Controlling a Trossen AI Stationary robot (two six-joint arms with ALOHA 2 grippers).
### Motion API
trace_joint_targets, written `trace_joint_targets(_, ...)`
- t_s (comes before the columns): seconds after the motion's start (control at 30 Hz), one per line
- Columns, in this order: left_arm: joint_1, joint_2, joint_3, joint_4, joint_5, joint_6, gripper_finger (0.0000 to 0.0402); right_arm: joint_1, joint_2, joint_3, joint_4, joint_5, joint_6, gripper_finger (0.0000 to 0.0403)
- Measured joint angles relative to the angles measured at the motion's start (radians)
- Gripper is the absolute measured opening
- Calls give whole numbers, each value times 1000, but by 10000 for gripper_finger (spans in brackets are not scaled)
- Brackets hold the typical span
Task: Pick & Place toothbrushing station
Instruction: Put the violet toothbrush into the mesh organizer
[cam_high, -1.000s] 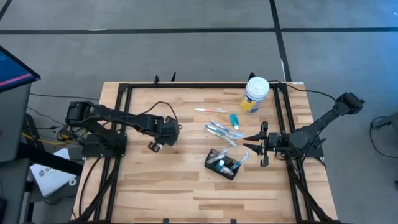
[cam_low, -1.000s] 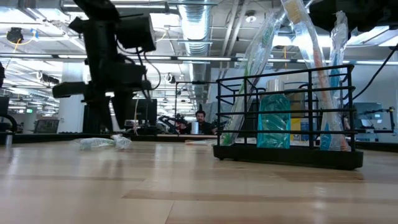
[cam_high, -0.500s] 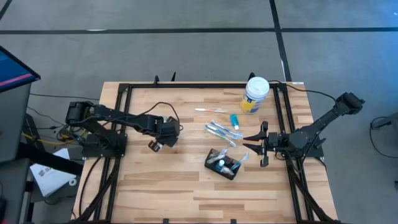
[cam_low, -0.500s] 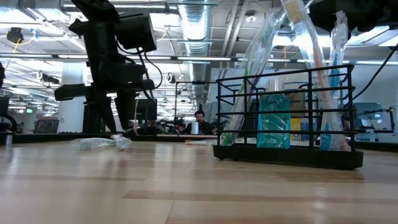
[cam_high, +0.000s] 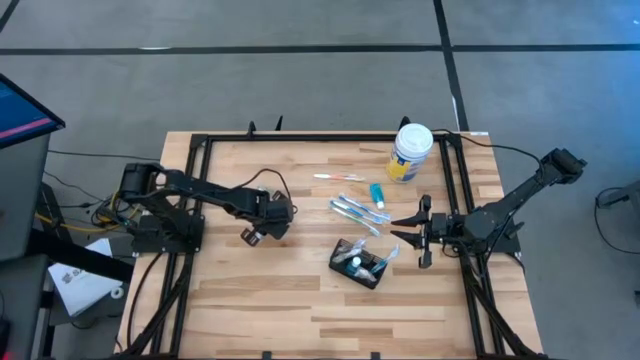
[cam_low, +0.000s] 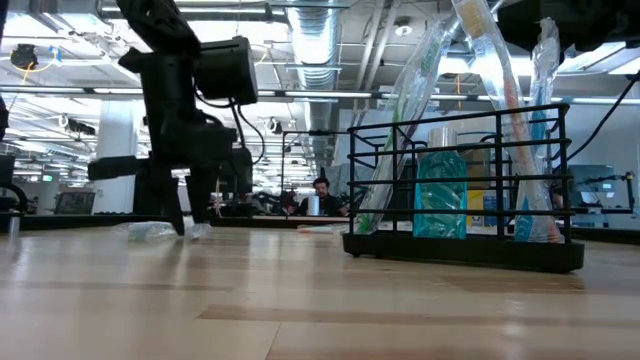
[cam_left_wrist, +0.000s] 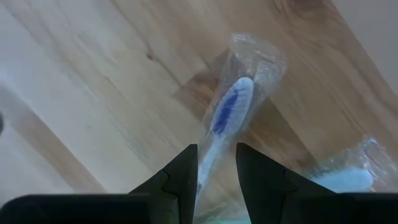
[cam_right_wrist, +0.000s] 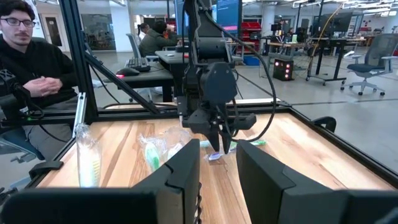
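High view — loose wrapped toothbrushes (cam_high: 352, 211) between station (cam_high: 361, 263) and left gripper (cam_high: 256, 234), part open over a wrapped toothbrush (cam_left_wrist: 221, 134).

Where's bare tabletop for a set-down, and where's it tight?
Free: the near strip of table below the toothbrushing station, and the far-left stretch behind the left gripper. Crowded: the right-centre, where wrapped toothbrushes, the tub and the station cluster beside the right gripper.

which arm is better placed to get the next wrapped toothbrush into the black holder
Left. Its gripper already has its fingers part open around a wrapped toothbrush on the table. The right gripper waits empty beside the toothbrushing station.
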Motion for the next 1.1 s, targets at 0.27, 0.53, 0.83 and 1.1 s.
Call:
trace_joint_targets(0.27, 0, 0, 0, 20, -2, 0, 104, 0, 0, 0, 0, 0, 0, 98)
trace_joint_targets(0.53, 0, 0, 0, 25, -4, 0, 59, 0, 0, 0, 0, 0, 0, 98)
trace_joint_targets(0.83, 0, 0, 0, 33, -3, -10, 5, 0, 0, 0, 0, 0, 0, 98)
trace_joint_targets(1.1, 0, 0, 0, 41, -2, -49, 1, 0, 0, 0, 0, 0, 0, 98)
